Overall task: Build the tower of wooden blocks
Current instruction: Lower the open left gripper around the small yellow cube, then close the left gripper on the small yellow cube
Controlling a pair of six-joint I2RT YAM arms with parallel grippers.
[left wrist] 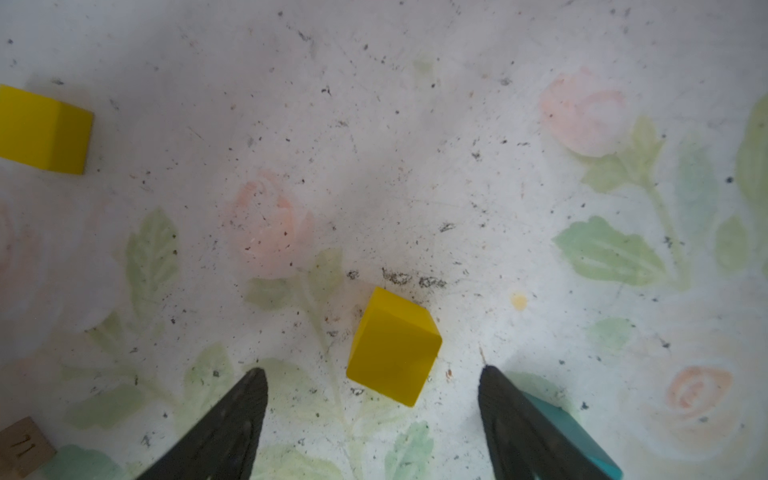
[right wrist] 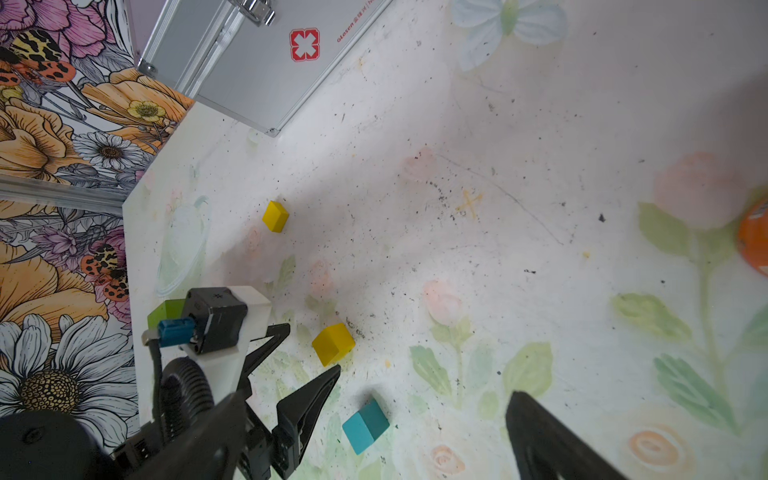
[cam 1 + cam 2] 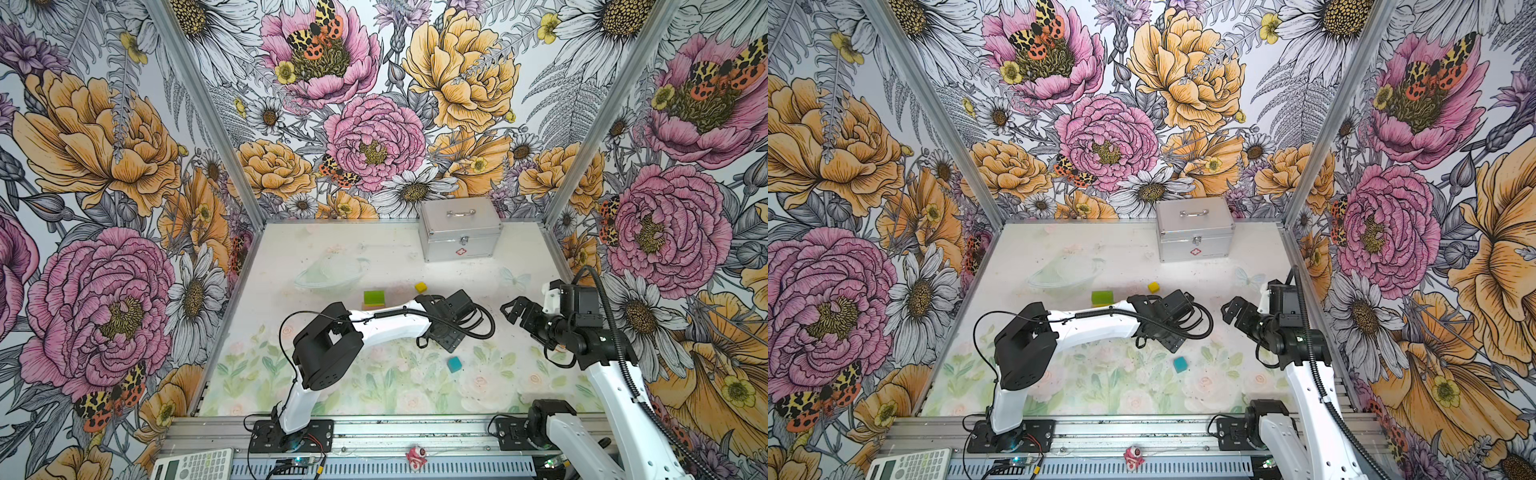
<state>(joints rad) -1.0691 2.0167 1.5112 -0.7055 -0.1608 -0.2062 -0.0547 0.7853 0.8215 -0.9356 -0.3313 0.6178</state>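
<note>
Left wrist: our left gripper [image 1: 370,369] spreads wide around a yellow cube [image 1: 392,349], not touching; top views show our right gripper [image 3: 510,306] wide, empty.

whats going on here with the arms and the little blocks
A wood block tower is half built. The left gripper hangs open over a yellow cube on the table, a finger on each side, not gripping it. The tower, green on top, stands farther back. A second yellow cube and a teal cube lie loose. The right gripper is open and empty.
</note>
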